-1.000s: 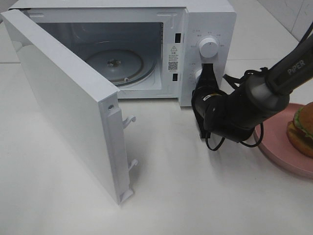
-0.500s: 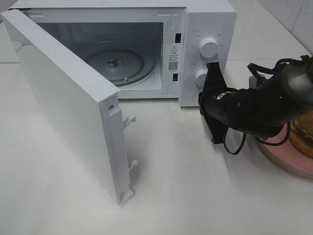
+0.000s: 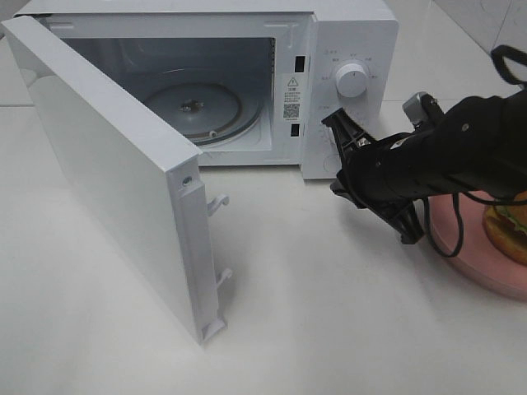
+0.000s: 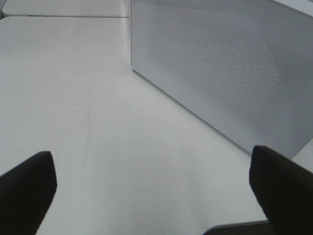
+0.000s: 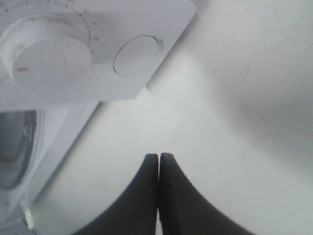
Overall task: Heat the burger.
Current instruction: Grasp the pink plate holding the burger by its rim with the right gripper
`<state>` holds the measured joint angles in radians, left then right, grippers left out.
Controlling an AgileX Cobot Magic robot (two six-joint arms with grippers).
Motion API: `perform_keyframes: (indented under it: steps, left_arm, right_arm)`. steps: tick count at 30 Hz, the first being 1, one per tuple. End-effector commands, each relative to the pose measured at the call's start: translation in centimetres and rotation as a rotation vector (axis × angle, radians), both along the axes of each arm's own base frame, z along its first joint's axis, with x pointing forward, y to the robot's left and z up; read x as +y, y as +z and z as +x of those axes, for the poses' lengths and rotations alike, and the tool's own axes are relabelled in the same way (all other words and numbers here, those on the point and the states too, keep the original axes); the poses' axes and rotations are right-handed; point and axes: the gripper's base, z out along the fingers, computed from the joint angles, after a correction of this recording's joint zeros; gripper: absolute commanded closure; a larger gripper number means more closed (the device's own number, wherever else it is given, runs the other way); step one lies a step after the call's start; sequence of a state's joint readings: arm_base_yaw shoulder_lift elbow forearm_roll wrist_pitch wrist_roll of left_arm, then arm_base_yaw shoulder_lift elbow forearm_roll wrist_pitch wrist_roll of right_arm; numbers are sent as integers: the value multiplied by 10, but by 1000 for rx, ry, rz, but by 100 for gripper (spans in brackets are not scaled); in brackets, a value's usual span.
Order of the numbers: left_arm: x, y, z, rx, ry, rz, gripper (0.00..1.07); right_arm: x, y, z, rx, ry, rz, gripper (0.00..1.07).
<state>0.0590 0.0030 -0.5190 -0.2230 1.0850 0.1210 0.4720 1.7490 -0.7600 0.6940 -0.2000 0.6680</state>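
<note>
At the far right edge, half cut off, the burger (image 3: 512, 229) sits on a round pink plate (image 3: 473, 262). My right gripper (image 3: 333, 123) is shut with nothing in it. It hovers just in front of the lower part of the white microwave's control panel (image 3: 350, 49). The right wrist view shows its closed fingertips (image 5: 158, 156) above the table, short of a dial (image 5: 46, 61) and a round button (image 5: 135, 55). My left gripper (image 4: 156, 196) is open and empty beside the outer face of the microwave door (image 4: 220, 73). It is out of the exterior view.
The microwave door (image 3: 115, 164) stands wide open, swung out to the left over the table. Inside lies the bare glass turntable (image 3: 193, 107). An upper knob (image 3: 352, 80) sits on the panel. The right arm's black body covers part of the plate's left side.
The right arm has rolled but stayed in front of the lower knob, with its gripper still shut. The burger is now more hidden at the frame edge.
</note>
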Motion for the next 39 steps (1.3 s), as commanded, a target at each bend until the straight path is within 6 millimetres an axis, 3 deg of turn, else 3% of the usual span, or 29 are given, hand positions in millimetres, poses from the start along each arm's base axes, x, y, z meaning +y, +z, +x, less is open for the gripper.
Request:
perform_keyframes:
  steps: [1,7,9,19,32,34,36,37,39]
  left_arm:
    - [0,0,1,-11,0,-10,7]
    - [0,0,1,-11,0,-10,7]
    - [0,0,1,-11,0,-10,7]
    - [0,0,1,-11,0,-10,7]
    - [0,0,1,-11,0,-10,7]
    - [0,0,1,-11,0,-10,7]
    - [0,0,1,-11,0,-10,7]
    - [0,0,1,-11,0,-10,7]
    - [0,0,1,-11,0,-10,7]
  right_arm:
    - [-7,13,-9,18,250,-127,106]
    - [-16,22,-14,27,392,-198,105]
    - [-26,28,-21,54,547,-275,104]
    - [-49,40,-39,122,819,-510,101]
    - [-68,51,-57,242,990,-715,96]
    - [-70,51,-58,262,1006,-737,92]
    - [-72,51,-58,273,1025,-770,77]
    - [-72,51,-58,273,1025,-770,77]
    - [-74,51,-57,272,1037,-791,51]
